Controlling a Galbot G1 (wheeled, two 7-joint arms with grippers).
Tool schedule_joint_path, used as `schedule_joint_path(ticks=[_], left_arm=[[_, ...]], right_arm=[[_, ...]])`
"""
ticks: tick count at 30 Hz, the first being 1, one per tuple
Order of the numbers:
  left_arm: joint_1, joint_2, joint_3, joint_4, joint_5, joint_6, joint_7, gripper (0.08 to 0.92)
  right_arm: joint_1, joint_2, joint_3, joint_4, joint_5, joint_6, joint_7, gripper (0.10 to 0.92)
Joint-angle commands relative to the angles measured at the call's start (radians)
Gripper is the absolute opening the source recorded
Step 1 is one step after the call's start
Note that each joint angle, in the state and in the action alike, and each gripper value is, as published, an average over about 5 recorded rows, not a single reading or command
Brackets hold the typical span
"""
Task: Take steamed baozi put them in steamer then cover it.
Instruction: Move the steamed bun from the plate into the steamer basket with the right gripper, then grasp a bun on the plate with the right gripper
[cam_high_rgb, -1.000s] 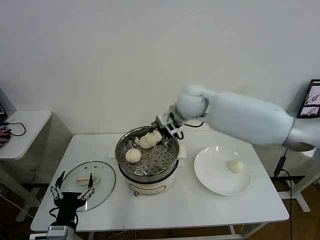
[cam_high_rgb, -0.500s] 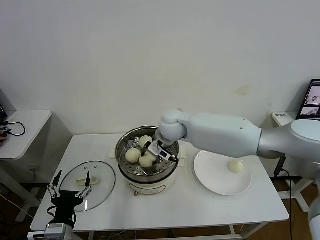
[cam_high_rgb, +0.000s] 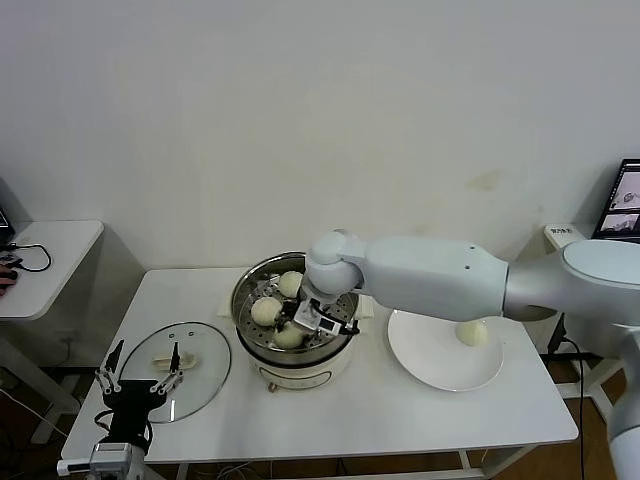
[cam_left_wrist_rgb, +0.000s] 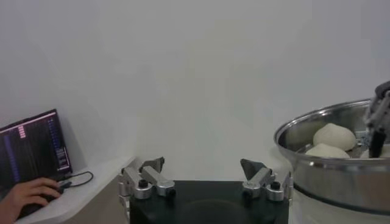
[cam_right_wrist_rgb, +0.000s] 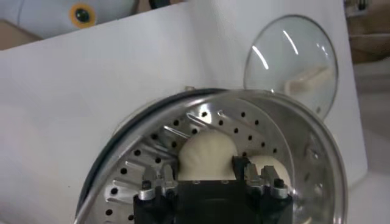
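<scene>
Right gripper (cam_high_rgb: 300, 322) sets a third baozi in the steamer (cam_high_rgb: 295, 312)

That bun (cam_high_rgb: 289, 337) sits at about 6 o'clock on the perforated tray, the jaws narrow around it; two more lie at 9 and 12. The fourth baozi (cam_high_rgb: 471, 332) rests on the white plate (cam_high_rgb: 425, 355) at 3 o'clock of the pot. The cover (cam_high_rgb: 180, 355) lies at 9 o'clock, the left gripper (cam_high_rgb: 137, 372) near it, jaws wide.

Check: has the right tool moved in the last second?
Yes. The right tool came down from the steamer's far rim into the pot, toward its near side, with a bao.
</scene>
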Motion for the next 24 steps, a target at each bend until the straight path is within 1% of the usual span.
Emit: schedule_joint_path(ticks=[1,7,10,15,19,21,24], left_arm=[[-0.006,0.001,0.002,0.004,-0.002,0.002,0.001,0.823],[-0.007,0.003,0.005,0.003,-0.001,0.003,0.001,0.823],[-0.006,0.005,0.004,-0.001,-0.001,0.003,0.001,0.823],[-0.004,0.008,0.004,-0.008,-0.002,0.004,0.002,0.823],[-0.006,0.015,0.0,-0.009,-0.006,0.005,0.002,0.823],[-0.007,0.019,-0.002,-0.012,-0.009,0.006,0.002,0.823],[-0.007,0.025,-0.002,-0.017,-0.012,0.008,0.003,0.823]], right_arm=[[0.005,-0.003,-0.005,0.009,-0.019,0.045,0.006,0.601],[0.031,-0.029,0.027,0.01,0.011,0.049,0.024,0.765],[0.048,-0.044,0.059,0.003,0.024,0.047,0.027,0.812],[0.084,-0.087,0.109,0.002,0.07,0.024,0.016,0.822],[0.114,-0.147,0.156,-0.01,0.13,-0.031,0.0,0.823],[0.121,-0.187,0.189,-0.023,0.176,-0.102,-0.003,0.823],[0.12,-0.263,0.242,-0.023,0.257,-0.277,-0.007,0.822]])
